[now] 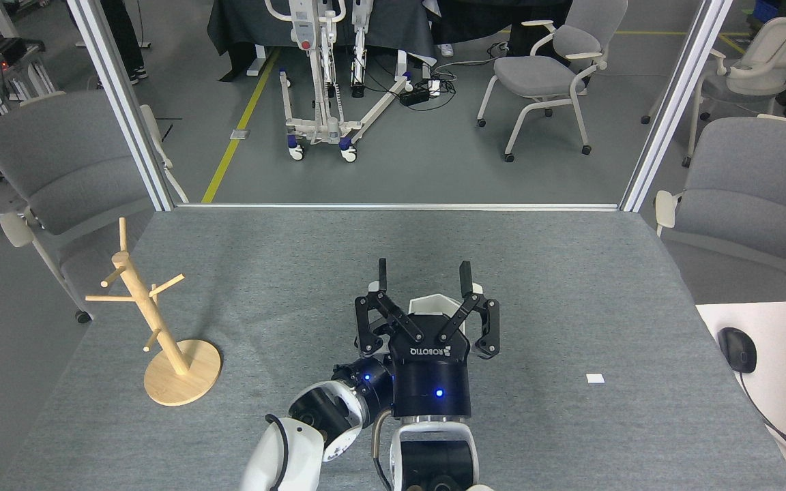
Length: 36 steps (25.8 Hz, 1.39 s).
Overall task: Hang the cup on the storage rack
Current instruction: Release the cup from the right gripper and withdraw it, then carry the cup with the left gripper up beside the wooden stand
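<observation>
From the head view, the right gripper [425, 274] is showing white letters, upside down (they look like "ROBOTIQ"). Its black fingers [464, 276] are standing apart. The white cup [435, 304] is peeking out behind it. The left gripper [364, 374] is hiding beside it; I cannot tell its fingers. The wooden storage rack [154, 327] is standing far left on the fuzzy gray counter [284, 273].

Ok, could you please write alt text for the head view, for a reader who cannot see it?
The right gripper stands open above a grey table, fingers pointing away, with the white cup partly hidden behind them. The left gripper is hidden behind the right arm. The wooden storage rack stands empty at the table's left side.
</observation>
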Motion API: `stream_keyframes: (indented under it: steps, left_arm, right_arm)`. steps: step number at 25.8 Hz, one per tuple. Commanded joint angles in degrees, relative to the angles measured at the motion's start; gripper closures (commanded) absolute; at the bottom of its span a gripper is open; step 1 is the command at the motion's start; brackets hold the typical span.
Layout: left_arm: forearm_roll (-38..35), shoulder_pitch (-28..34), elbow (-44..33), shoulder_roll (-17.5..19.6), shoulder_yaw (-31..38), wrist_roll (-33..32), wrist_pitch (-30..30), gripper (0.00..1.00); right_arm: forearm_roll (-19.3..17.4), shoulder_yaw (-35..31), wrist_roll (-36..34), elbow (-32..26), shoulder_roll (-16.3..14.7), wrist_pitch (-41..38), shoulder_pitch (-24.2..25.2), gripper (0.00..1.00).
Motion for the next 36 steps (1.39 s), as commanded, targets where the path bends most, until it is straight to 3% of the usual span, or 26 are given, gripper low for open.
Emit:
stream_keyframes:
  steps: [1,3,5,8,10,12,14,16,19,22,27,32,36]
  left_arm:
    - [-0.10,3.97,-4.30,1.16,1.45,0.20,0.22,1.00]
    - [-0.36,7.40,-8.43,2.48,4.27,0.20,0.22,1.00]
    - [-0.54,11.61,-12.12,3.01,6.99,0.29,0.31,1.00]
    - [-0.54,18.82,-19.07,4.50,10.24,1.08,0.22,1.00]
    - [-0.54,23.13,-23.37,6.52,12.17,2.48,0.22,1.00]
    - [-0.54,26.91,-25.75,8.02,14.37,5.30,0.22,1.00]
    - [-0.54,30.16,-26.45,9.60,17.45,7.76,0.22,1.00]
    - [-0.54,33.24,-26.54,11.18,21.05,8.99,0.22,1.00]
    - [-0.45,36.31,-26.45,11.45,29.49,11.01,0.13,1.00]
    - [-0.45,36.75,-26.01,11.18,37.40,11.89,0.22,1.00]
    - [-0.28,31.48,-24.34,11.18,47.42,10.92,1.45,1.00]
    - [-0.54,25.86,-21.09,12.06,48.91,7.76,6.72,1.00]
    - [-0.89,20.58,-16.87,15.05,48.91,6.00,9.71,1.00]
  right_arm:
    - [-4.63,-4.86,-4.42,0.00,0.62,-0.36,-0.01,0.02]
    - [-6.74,-9.87,-4.07,0.00,1.14,-0.80,-0.01,0.02]
    - [-11.22,-16.81,-3.89,0.17,0.53,-5.02,-0.27,0.02]
    - [-21.76,-33.77,-3.63,3.33,-0.79,-23.21,-0.01,0.00]
    - [-25.37,-44.67,-2.75,9.31,-2.46,-38.85,-0.01,0.00]
    - [-24.58,-52.41,-2.05,16.08,-3.51,-53.09,0.08,0.00]
    - [-20.18,-56.45,-2.05,21.97,-5.27,-60.48,0.17,0.00]
    - [-13.59,-57.33,-2.05,24.08,-7.12,-61.01,0.96,0.01]
    - [-5.33,-57.77,-2.22,24.61,-6.94,-59.69,4.56,0.01]
    - [-4.89,-57.42,-2.31,22.76,-6.85,-60.30,8.96,0.01]
    - [-4.63,-57.33,-2.31,14.50,-3.34,-60.66,15.19,0.01]
    - [-4.10,-56.72,-2.05,9.67,-1.23,-60.48,17.57,0.01]
    - [-2.08,-55.31,-1.96,2.28,1.05,-59.51,21.17,0.01]
